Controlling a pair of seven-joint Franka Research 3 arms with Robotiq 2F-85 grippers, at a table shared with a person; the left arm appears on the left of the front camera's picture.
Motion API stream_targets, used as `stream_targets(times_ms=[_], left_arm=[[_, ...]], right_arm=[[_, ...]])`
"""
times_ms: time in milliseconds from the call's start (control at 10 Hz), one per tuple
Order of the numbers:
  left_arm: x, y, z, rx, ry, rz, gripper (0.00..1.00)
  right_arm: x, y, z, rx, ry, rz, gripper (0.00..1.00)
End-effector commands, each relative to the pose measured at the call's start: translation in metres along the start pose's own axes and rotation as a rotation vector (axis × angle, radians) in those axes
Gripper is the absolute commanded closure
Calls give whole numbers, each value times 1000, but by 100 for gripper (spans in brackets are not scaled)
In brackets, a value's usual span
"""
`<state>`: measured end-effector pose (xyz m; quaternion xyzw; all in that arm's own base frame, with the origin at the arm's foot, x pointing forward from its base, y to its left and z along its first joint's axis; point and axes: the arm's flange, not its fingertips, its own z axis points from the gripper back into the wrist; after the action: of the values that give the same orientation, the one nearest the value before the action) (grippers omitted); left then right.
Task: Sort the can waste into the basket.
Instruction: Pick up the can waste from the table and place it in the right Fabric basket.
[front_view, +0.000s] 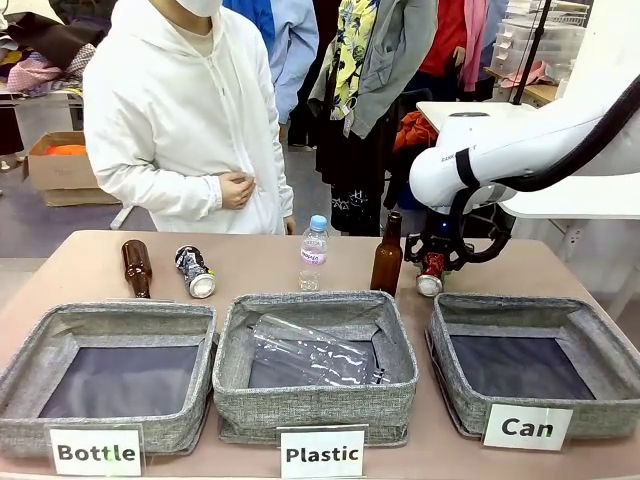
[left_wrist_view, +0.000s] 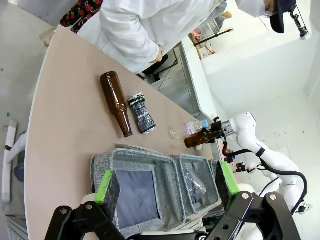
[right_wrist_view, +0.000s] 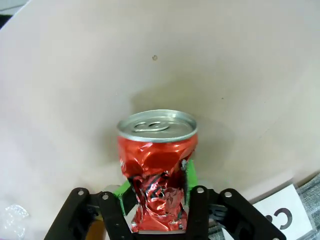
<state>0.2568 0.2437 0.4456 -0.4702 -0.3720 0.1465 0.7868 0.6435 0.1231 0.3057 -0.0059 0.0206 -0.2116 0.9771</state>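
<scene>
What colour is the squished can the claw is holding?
The crushed can is red with a silver top, clearest in the right wrist view.

Bottle basket (front_view: 110, 312), Plastic basket (front_view: 310, 300) and Can basket (front_view: 530, 305) line the near edge, left to right; a flattened plastic bottle (front_view: 310, 352) lies in the middle one. Behind them, left to right: lying glass bottle (front_view: 136, 268), crushed can (front_view: 194, 271), water bottle (front_view: 314, 252), upright glass bottle (front_view: 387, 257), and a second can (front_view: 429, 286) in the right gripper (front_view: 432, 264).

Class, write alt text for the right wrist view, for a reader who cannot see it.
A crushed red can with a silver top is clamped in the right gripper, over a beige table. A white card with a black C shows lower right.
</scene>
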Motion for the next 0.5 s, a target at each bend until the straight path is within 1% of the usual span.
stream_targets(times_ms=[0, 200, 300, 400], left_arm=[[1, 1, 0, -19, -14, -22, 0], [1, 1, 0, -19, -14, -22, 0], [1, 1, 0, -19, -14, -22, 0], [1, 1, 0, -19, -14, -22, 0]], right_arm=[[0, -10, 15, 2, -13, -22, 100], [-6, -43, 48, 37, -72, -4, 100], [-16, -70, 77, 62, -81, 45, 100], [-29, -95, 102, 88, -118, 119, 100]])
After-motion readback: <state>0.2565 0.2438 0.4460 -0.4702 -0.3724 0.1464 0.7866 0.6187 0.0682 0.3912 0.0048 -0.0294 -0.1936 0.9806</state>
